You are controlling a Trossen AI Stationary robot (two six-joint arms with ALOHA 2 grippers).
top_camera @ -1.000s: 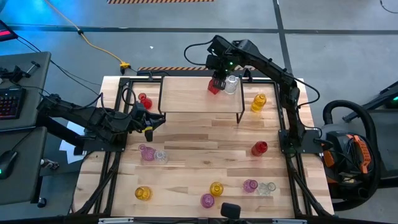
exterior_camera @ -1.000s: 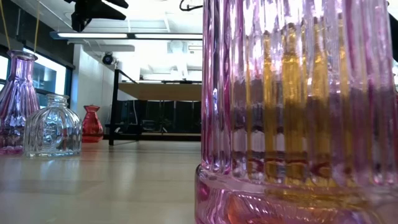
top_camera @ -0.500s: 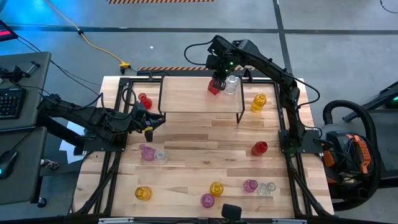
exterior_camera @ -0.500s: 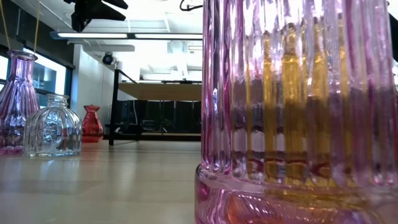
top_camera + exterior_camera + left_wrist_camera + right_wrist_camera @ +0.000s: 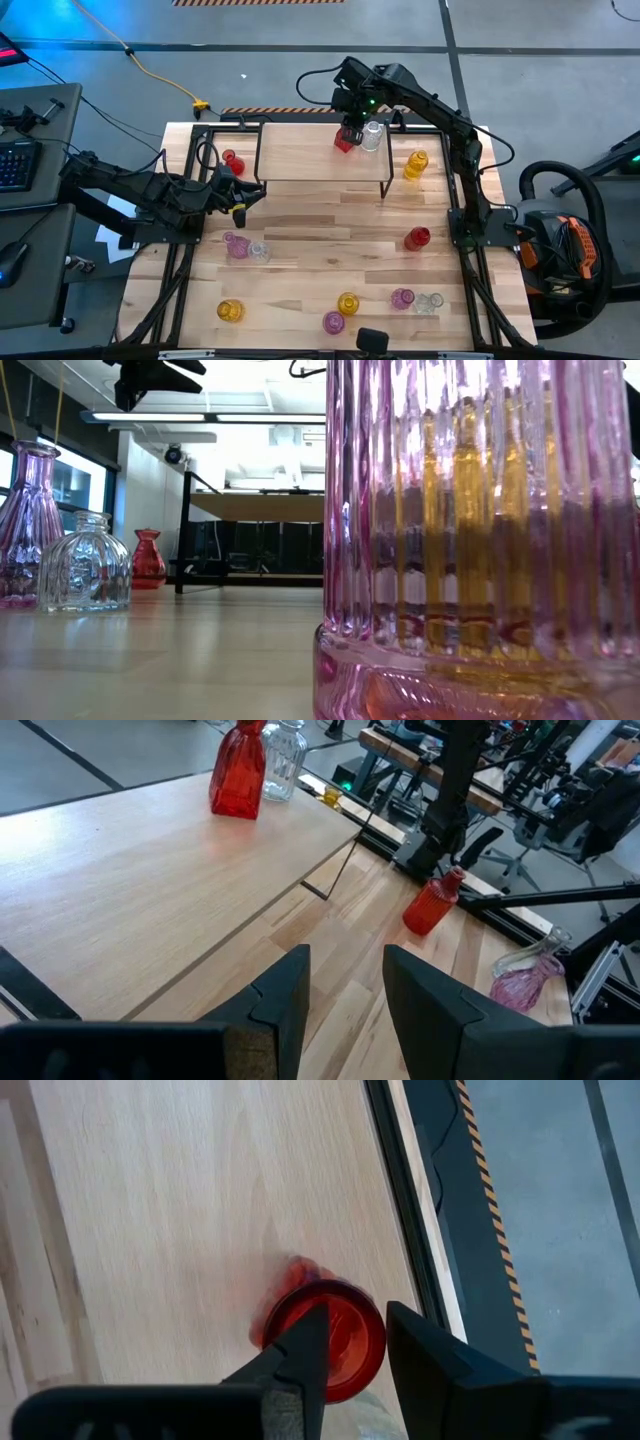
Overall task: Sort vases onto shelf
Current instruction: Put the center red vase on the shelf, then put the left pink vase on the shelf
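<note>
Red vase [image 5: 344,142] (translucent) beside clear vase [image 5: 373,135]; pale wooden shelf [image 5: 300,152]

Ribbed pink vase [image 5: 480,540] fills foreground on bench [image 5: 180,650] — behind: pink vase [image 5: 28,525], clear vase [image 5: 86,563], red vase [image 5: 148,558], shelf [image 5: 255,508].

Shelf [image 5: 300,155]: pale wood top, smooth, matt; thin black metal legs.
Table [image 5: 320,245]: butcher-block wood, light sheen.
Vases: glossy translucent glass; pink vase [image 5: 480,540] ribbed, red vase [image 5: 238,770] smooth.
Right gripper [image 5: 352,1342]: matt black.
</note>
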